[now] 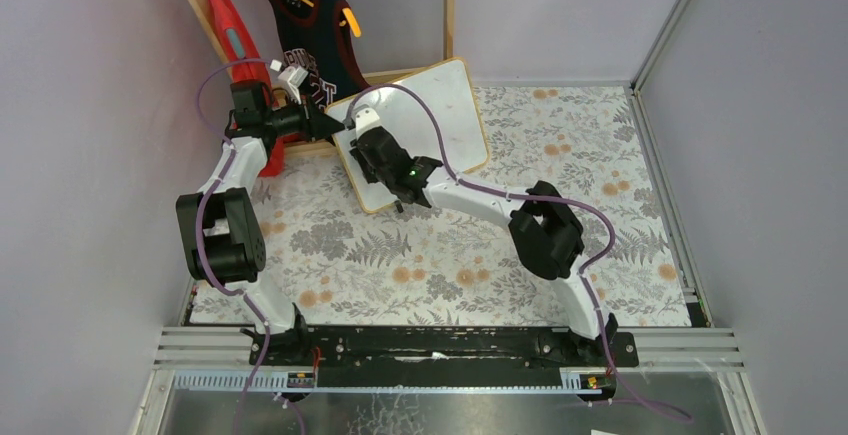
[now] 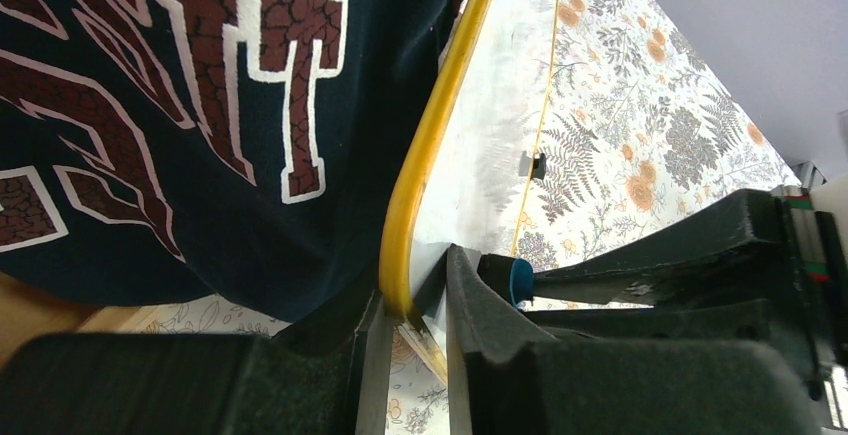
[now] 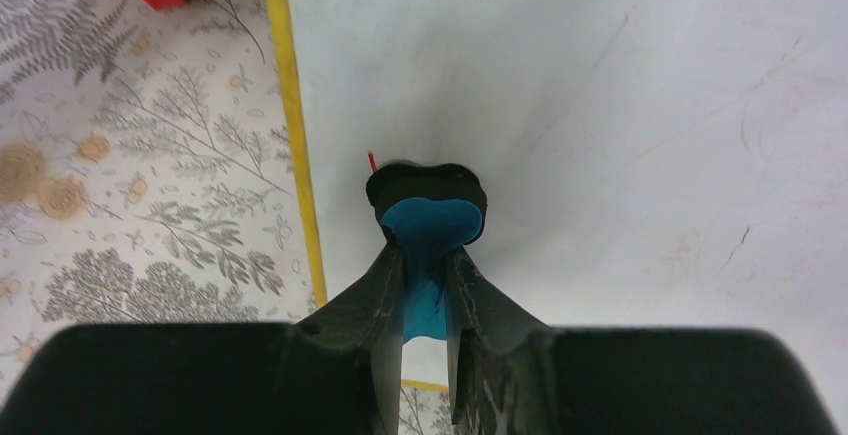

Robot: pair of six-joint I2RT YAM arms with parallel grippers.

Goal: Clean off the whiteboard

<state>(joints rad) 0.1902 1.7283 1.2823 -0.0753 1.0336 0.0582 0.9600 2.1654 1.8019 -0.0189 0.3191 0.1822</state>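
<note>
The whiteboard (image 1: 440, 105), white with a thin light-wood frame, stands tilted at the back of the table. My left gripper (image 1: 338, 125) is shut on its left edge; in the left wrist view its jaws (image 2: 415, 290) clamp the yellowish frame (image 2: 425, 155). My right gripper (image 1: 364, 141) is shut on a blue eraser (image 3: 430, 220) with a black pad, pressed against the board face (image 3: 600, 105) near the left frame. A tiny red mark (image 3: 371, 159) shows just above the eraser. Faint smudges remain at the right (image 3: 760, 125). The eraser also shows in the left wrist view (image 2: 518, 280).
A dark jersey (image 1: 310, 25) and a red garment (image 1: 228, 25) hang on a wooden rack (image 1: 450, 5) just behind the board, the jersey close to my left gripper (image 2: 200, 105). The floral tablecloth (image 1: 450, 255) covers the table. Grey walls enclose the sides.
</note>
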